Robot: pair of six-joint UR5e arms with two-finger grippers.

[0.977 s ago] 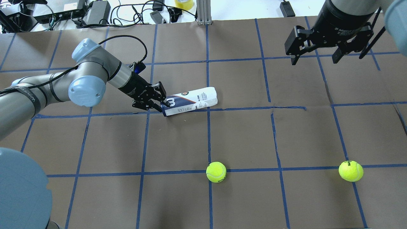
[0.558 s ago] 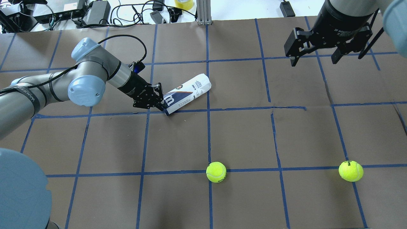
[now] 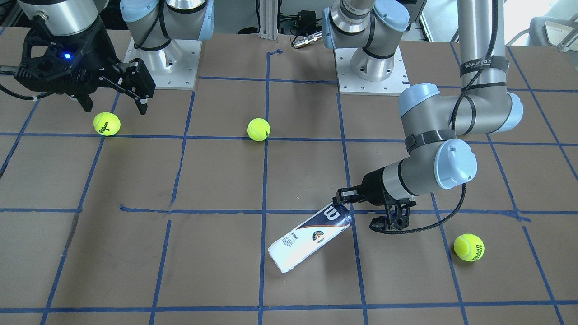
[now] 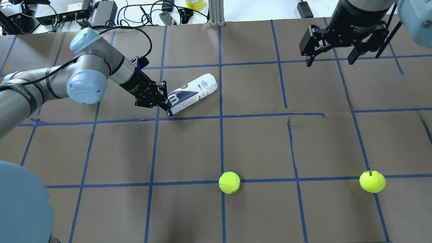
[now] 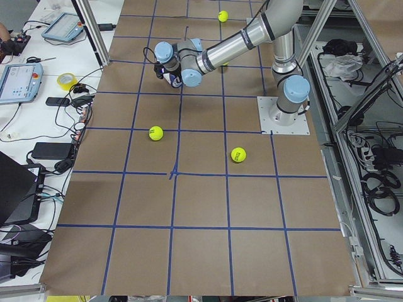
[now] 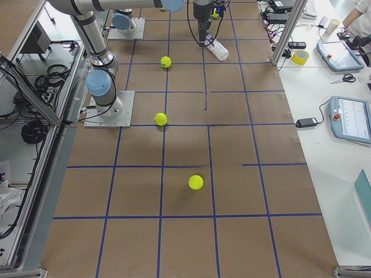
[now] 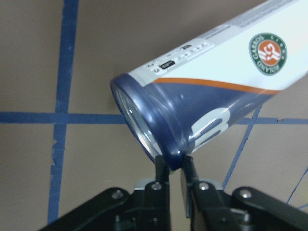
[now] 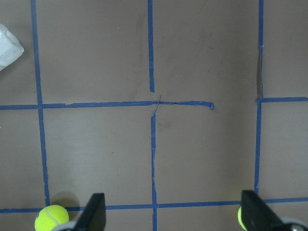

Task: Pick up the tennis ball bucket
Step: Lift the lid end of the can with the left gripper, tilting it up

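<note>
The tennis ball bucket is a white and navy tube with a white "W". It lies slanted on the brown table and also shows in the front view and the left wrist view. My left gripper is shut on the rim of its navy end, as the left wrist view shows. The white end points away to the far right and seems to rest on the table. My right gripper is open and empty, high over the far right of the table, well away from the bucket.
Loose yellow-green tennis balls lie near the front middle and front right. A third ball lies beside the left arm. Blue tape lines grid the table. Cables, boxes and a tape roll lie beyond the far edge.
My left gripper closed on the bucket's rim and moved slightly left and farther away. The bucket swung to a steeper angle. My right gripper drifted slightly farther away, still open.
</note>
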